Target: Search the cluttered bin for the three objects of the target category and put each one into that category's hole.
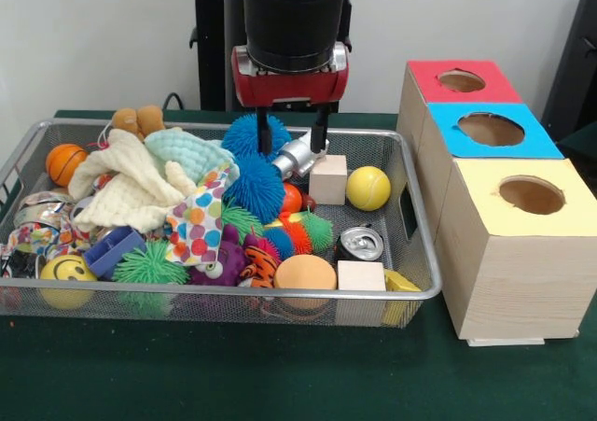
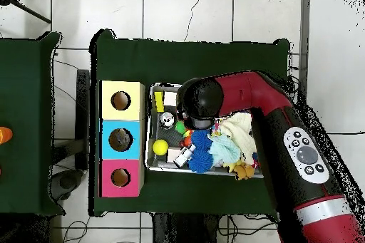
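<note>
My gripper (image 1: 293,130) hangs with its fingers spread over the middle of the wire bin (image 1: 422,253), nearer the front camera than a silver metal piece (image 1: 297,157).

Table (image 1: 280,374): dark green cloth. Bin (image 1: 424,253): silver mesh. Boxes: pale wood, tops red (image 1: 462,82), blue (image 1: 492,130), yellow (image 1: 530,197). Arm (image 1: 291,29): red and black; fingers (image 1: 266,127) black. In the bin: cream cloth (image 1: 126,192), polka-dot cloth (image 1: 198,220) in mixed colours, blue spiky ball (image 1: 254,186), green spiky ball (image 1: 149,264), yellow ball (image 1: 368,188), orange basketball (image 1: 65,162), yellow smiley ball (image 1: 65,272), purple toy (image 1: 219,264), silver can (image 1: 360,244), pale wood block (image 1: 328,179).
</note>
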Controlling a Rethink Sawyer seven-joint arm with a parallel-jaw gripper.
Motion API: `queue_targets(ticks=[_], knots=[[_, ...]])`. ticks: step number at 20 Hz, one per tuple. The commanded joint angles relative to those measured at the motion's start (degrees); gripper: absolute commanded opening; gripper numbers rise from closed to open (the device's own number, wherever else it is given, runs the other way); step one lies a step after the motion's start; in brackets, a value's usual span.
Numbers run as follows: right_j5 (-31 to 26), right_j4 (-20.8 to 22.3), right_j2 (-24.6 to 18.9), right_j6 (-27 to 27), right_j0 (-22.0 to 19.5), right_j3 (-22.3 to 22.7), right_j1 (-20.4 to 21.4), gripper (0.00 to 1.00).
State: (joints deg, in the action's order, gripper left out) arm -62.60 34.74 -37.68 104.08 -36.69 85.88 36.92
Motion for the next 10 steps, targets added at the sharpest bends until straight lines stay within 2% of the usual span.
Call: queue_targets(ticks=[1,5,10], knots=[[2.8,-0.6,0.0,-5.5,0.3,1.4,-3.5,1.00],[3.3,-0.3,0.2,-5.7,-0.2,2.8,-2.2,1.00],[5.2,0.3,0.3,-5.4,-0.6,4.1,-2.5,1.00]])
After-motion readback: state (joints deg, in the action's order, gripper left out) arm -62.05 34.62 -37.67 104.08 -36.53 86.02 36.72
